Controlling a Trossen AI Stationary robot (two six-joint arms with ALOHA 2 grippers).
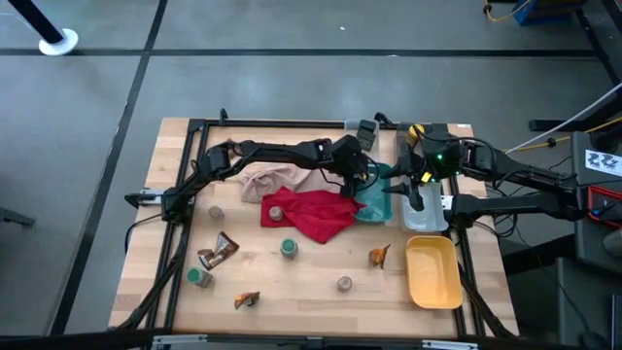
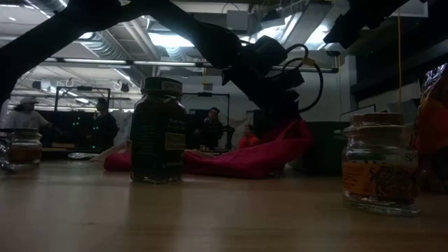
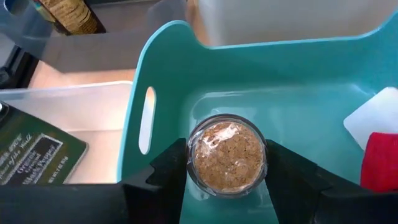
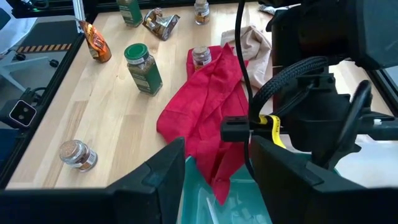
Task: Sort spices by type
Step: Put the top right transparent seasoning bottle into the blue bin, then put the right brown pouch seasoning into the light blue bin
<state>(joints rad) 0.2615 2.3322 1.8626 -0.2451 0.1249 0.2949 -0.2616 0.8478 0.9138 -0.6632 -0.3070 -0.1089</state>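
My left gripper [image 1: 367, 187] reaches across the table and is shut on a small clear jar of brown spice [image 3: 227, 155] over the teal tray [image 3: 323, 81]. My right gripper [image 4: 217, 193] hangs open and holds nothing by the clear tray [image 1: 425, 216], just to the right of the left gripper. Several jars stand on the wood, among them a green-lidded one [image 1: 289, 249] and a grey-lidded one [image 1: 344, 284]. One more jar [image 1: 277, 211] rests on the red cloth's [image 1: 313, 214] edge. Three crinkly sachets [image 1: 219, 251] [image 1: 248, 299] [image 1: 379, 256] are on the wood. My left gripper pinches the jar by its round glass wall [image 3: 194, 155], one finger [image 3: 165, 171] on each side. The fingers slant down from the table's left. One round end of the jar faces the wrist camera. Whether the jar touches the tray's floor, I cannot tell.
A yellow tray [image 1: 432, 272] sits at the near right. The clear tray holds a green-labelled packet [image 3: 31, 155]. A yellow-capped bottle [image 1: 416, 131] stands at the far right. A beige cloth [image 1: 272, 180] lies under the left arm. People show in the room beyond the table.
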